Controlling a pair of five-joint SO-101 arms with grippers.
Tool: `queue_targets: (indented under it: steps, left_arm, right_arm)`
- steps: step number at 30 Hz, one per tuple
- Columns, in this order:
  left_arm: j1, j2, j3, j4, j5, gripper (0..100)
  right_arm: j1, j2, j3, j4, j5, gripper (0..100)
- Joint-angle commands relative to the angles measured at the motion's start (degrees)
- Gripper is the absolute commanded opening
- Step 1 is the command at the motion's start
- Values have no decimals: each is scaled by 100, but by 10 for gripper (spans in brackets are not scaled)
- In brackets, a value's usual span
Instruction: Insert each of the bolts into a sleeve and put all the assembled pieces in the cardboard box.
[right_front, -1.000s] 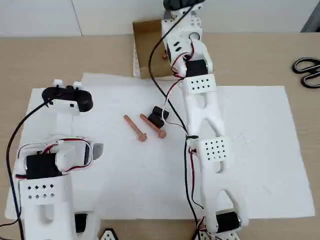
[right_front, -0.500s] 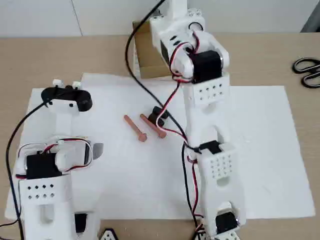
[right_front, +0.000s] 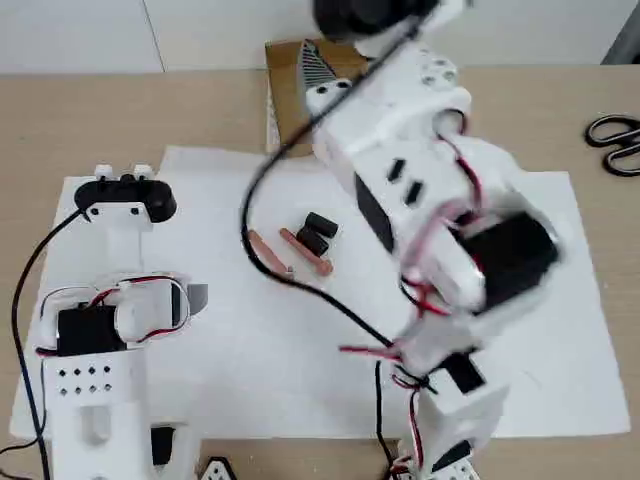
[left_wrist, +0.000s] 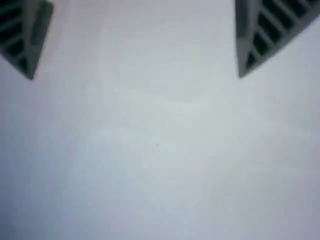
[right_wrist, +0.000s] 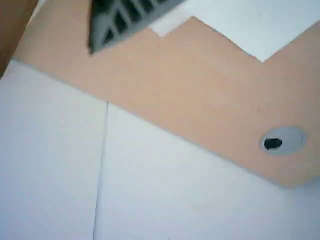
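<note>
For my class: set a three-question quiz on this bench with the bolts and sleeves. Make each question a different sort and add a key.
1. True or false: both bolts already sit inside the sleeves.
2. Fill in: the left gripper, over the white sheet, is ____.
3. Where do the scissors lie? A: on the white sheet. B: on the bare table, off the sheet. C: between the two bolts.

Key: 1 is false, as the bolts lie bare on the sheet beside the sleeves. 2 is open. 3 is B.
</note>
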Motion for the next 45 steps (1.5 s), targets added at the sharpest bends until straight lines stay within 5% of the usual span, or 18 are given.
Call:
queue_targets:
  steps: [1, 10, 14, 18, 23, 34, 45]
  left_arm:
    - [-9, 9, -40, -132, 44, 246]
    - [0, 9, -22, -132, 44, 246]
    - [0, 9, -13, -141, 44, 246]
    - [0, 9, 4, -167, 44, 246]
    - [0, 18, 4, -167, 44, 246]
    - [-9, 44, 40, -176, 44, 245]
    - [-9, 9, 514, -571, 44, 244]
  right_arm:
    - [-40, -954, 440, 66, 273, 172]
    - [-48, -3609, 7262, 13, 369, 172]
    - [-13, -3890, 9204, -4, 826, 172]
    - [462, -3881, 9530, -892, 976, 173]
    - [1147, -3881, 10127, -2334, -88, 173]
    - [752, -2580, 11402, -4593, 1310, 174]
    - [664, 286, 8967, -4092, 1565, 173]
